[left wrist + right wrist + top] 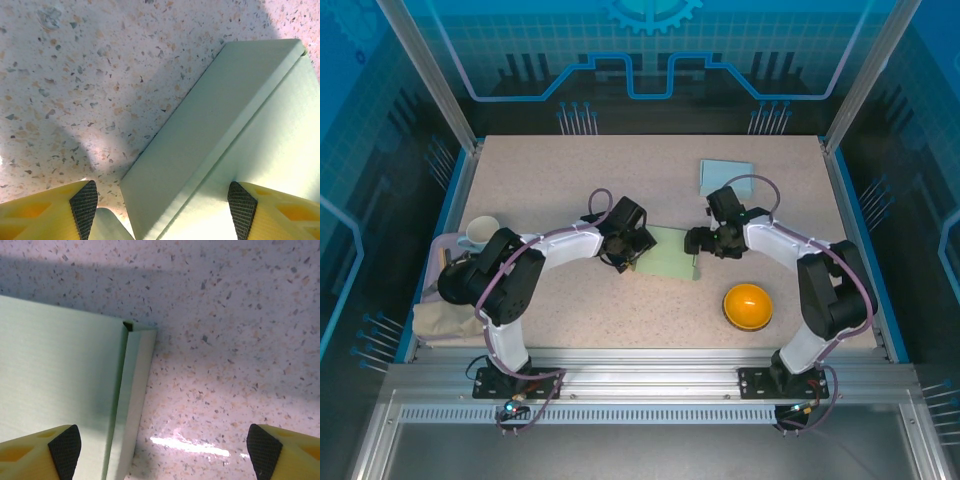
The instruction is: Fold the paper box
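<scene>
Speckled beige table [570, 180] inside an enclosure of blue-lit panels printed with circuit lines, framed by aluminium rails [650, 365] along the near edge. The surface is glossy, and the right wrist view catches a bright streak of glare on it.

The paper box [670, 256], a flat pale green sheet, lies at the centre of the table between the two arms. A light blue folded sheet [725, 175] rests near the far right corner, well apart from it. An orange bowl [748, 305] sits on the near right. At the left edge stand a white cup [480, 232] and, nearer the bases, a beige cloth [445, 320].

The left gripper [625, 262] hangs over the green sheet's left edge. In the left wrist view its fingers [84, 202] are spread wide: one pad lies over bare table and the other over the paper, with a raised side flap [200, 130] between them. Neither pad is closed on it.

The right gripper [698, 242] hangs over the sheet's right edge. In the right wrist view its fingertips [64, 444] are also wide apart, one over the green paper and the other over bare table. A narrow folded strip [136, 390] with a small corner notch lies between them, ungripped.
</scene>
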`<state>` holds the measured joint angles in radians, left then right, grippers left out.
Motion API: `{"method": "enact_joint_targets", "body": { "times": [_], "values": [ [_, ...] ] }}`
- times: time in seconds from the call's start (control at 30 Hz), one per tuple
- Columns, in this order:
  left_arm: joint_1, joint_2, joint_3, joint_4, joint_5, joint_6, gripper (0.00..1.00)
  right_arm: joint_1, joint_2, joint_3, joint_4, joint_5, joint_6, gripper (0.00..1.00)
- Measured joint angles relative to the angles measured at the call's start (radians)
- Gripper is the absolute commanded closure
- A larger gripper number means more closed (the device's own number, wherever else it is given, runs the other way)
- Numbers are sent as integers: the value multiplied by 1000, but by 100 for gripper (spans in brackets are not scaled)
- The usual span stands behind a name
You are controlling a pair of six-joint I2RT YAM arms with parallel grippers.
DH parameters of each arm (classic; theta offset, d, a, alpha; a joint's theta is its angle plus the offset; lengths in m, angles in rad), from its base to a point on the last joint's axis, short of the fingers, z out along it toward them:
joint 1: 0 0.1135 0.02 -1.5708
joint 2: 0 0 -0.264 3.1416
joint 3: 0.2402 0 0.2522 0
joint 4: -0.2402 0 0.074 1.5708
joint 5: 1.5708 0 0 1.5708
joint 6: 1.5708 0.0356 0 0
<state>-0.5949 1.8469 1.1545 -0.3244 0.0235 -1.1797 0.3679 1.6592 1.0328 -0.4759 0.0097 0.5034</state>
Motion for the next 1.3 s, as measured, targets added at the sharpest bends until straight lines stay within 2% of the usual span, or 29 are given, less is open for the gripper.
{"method": "enact_joint_targets", "body": {
  "times": [0.17,0.37,0.53,1.3],
  "values": [
    [-1,-3,1,-11,-4,4,25,-2,13,-5,29,-14,-4,13],
    [-6,-4,32,-51,-4,13,15,-3,30,-12,36,-18,-9,14],
    [-25,-4,58,-65,-5,10,13,-3,32,-12,40,-19,-15,14],
    [-50,34,95,-100,-38,7,23,-7,34,-13,43,-31,-26,13]
  ]
}}
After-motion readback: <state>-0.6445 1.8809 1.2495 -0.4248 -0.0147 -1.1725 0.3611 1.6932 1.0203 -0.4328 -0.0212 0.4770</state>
